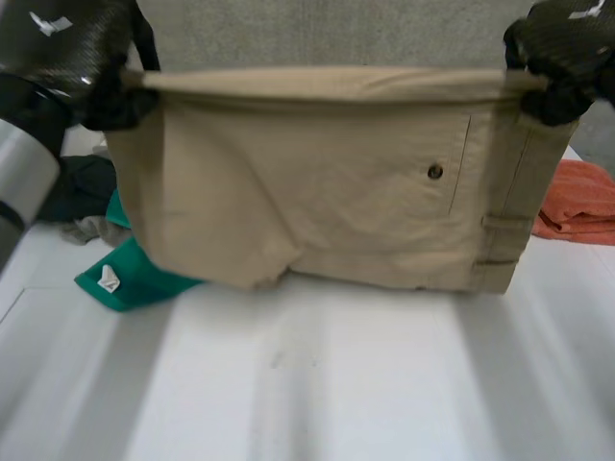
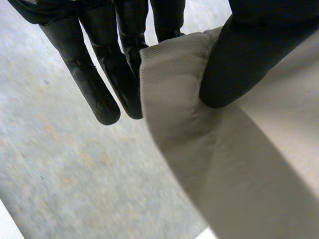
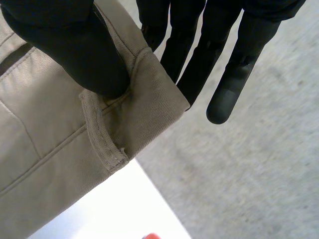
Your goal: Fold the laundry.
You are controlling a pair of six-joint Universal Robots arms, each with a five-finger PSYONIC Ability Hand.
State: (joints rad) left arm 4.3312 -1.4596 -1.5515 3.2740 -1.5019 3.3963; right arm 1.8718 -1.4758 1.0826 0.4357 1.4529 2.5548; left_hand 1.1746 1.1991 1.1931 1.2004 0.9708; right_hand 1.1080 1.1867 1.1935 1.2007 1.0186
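At the far left, the left hand (image 1: 96,67) pinches the top left corner of the khaki garment (image 1: 317,202). Its wrist view shows the thumb pressing the folded edge against straight fingers (image 2: 99,84) behind the cloth. Below that hand, on the left of the table (image 1: 317,384), lies a dark cloth (image 1: 82,187). Just nearer is a green cloth (image 1: 144,279) with a white tag (image 1: 109,280). The khaki garment's lower left corner hangs in front of part of the green cloth.

The khaki garment hangs spread between the two hands, above the far middle of the table. Its top edge is a taut fold running left to right. Whether its lower edge touches the table cannot be told. A dark button (image 1: 435,171) sits right of the middle, beside a pocket seam. The waistband runs down the right side, with a belt loop (image 1: 506,223) across it.

The right hand (image 1: 562,62) grips the top right corner at the waistband, with its thumb clamped on the cloth against straight fingers (image 3: 224,74). At the far right, an orange cloth (image 1: 581,202) lies on the table, behind the garment's right edge.
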